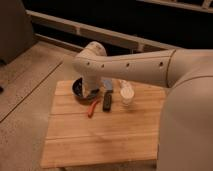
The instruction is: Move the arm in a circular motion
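Obs., left to right; you can check each entry against the camera view.

- Floor (27, 80): pale and speckled, well to the left of the hand and lower than it.
- Worktop (100, 142): slatted light wood, lying under the hand and reaching toward the camera from it.
- Bowl (78, 90): dark and round, at the far-left part of the worktop. It sits directly under the hand and a little to its left.
- Hand (93, 91): at the lower end of the arm's down-pointing segment, over the bowl's right side. You cannot tell from this view whether it is apart or together, nor whether it touches the bowl.
- Tool (93, 108): slim and red-orange, lying on the worktop just on the camera side of the hand, beside the bowl.
- Block (107, 102): dark, flat and oblong, just right of the hand and next to the tool.
- Cup (127, 95): white and upright, further right of the hand, apart from the block.
- Arm (145, 67): thick and cream-beige with small dark screw holes. It rises as a huge segment at the right edge, runs left above the cup and block to a rounded joint, then turns down to the hand.
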Robot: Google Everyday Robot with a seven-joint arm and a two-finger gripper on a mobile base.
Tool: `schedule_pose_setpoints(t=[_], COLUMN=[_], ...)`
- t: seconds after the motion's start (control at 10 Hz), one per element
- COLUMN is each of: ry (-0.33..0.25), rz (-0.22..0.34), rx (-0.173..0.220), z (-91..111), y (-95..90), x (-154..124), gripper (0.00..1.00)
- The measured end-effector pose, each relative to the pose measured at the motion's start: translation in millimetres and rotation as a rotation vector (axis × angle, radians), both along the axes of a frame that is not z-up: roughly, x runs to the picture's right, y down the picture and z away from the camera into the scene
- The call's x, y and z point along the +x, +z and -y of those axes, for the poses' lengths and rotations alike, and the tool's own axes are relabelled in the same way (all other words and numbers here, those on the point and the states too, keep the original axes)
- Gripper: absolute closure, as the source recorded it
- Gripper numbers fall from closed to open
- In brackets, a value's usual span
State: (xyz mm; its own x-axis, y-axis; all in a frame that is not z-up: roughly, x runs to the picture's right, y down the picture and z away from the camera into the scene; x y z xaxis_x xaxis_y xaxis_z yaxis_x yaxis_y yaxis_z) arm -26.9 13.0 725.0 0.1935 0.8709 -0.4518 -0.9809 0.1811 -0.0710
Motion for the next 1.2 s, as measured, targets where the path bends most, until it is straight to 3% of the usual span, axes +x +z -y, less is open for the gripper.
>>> schedule_pose_setpoints(t=[0.4, 0.6, 0.9, 1.2], ry=[0.102, 0.120, 0.067, -0.033], rz=[-0.146, -0.160, -0.137, -0.072], rx=[-0.022, -0.026, -0.034, -0.041], z=[30, 53, 83, 95], y=[10.5, 21.2, 39.9, 52.3], x=[62, 70, 42, -14], gripper=[0.35, 0.35, 0.35, 0.35])
